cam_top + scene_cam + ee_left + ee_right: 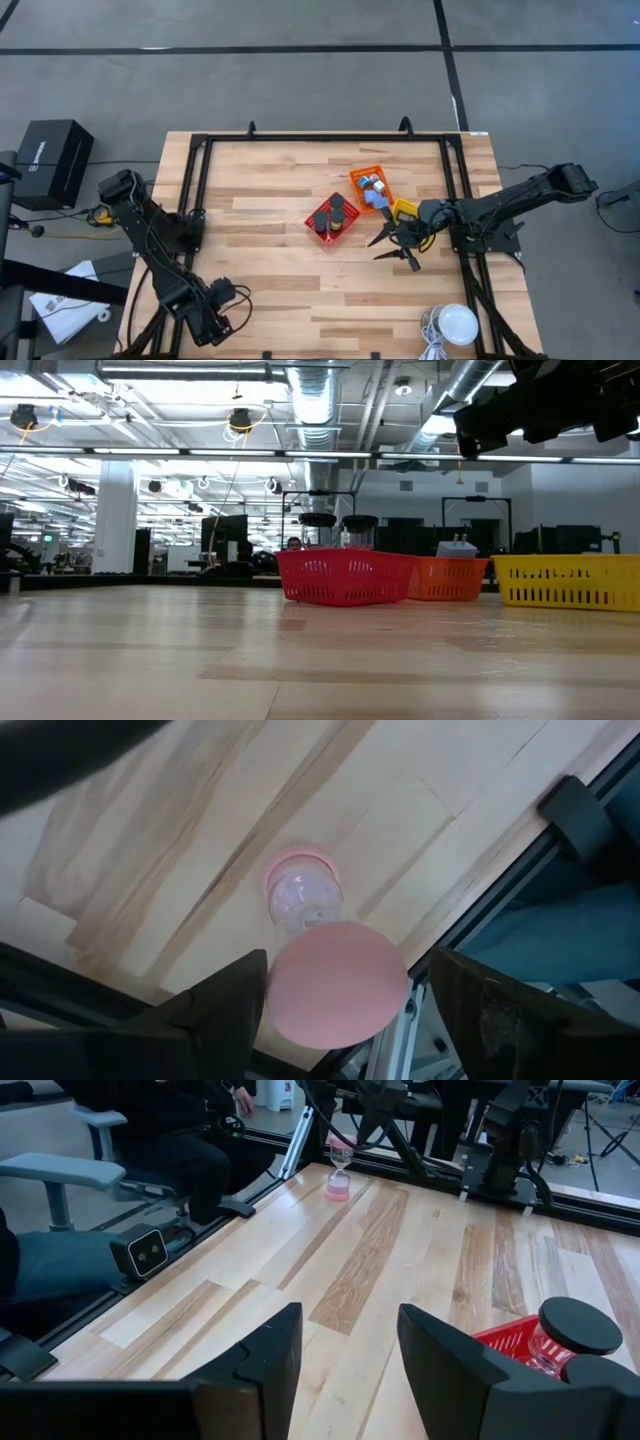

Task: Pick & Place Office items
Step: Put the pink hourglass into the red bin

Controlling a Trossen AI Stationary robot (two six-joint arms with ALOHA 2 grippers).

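Note:
A small sand timer [305, 900] with pink end caps stands upright on its lower cap near the table's near-left corner. Its upper pink disc [335, 982] lies between the open fingers of my left gripper [345, 1010], which looks down on it. In the right wrist view the timer [338, 1175] shows far off. My right gripper [395, 250] hangs open over bare wood, just near of the yellow basket [405, 210]. Clear jars with black lids sit in the red basket [318, 232]. Blue blocks [377, 197] lie in the orange basket [358, 176]. My left gripper comes at the timer's upper pink disc from above, pointing down, one finger on each side. One finger [235, 1000] lies right at the disc's rim, and I cannot tell whether it touches. The other finger [470, 1000] stands clear of it.
A white round lamp [458, 324] sits at the near-right corner. Black frame rails [195, 180] run along the table's left, right and far sides. A seated person's legs [60, 1270] and chairs show beyond the near edge. Bare wood lies between the timer and the baskets.

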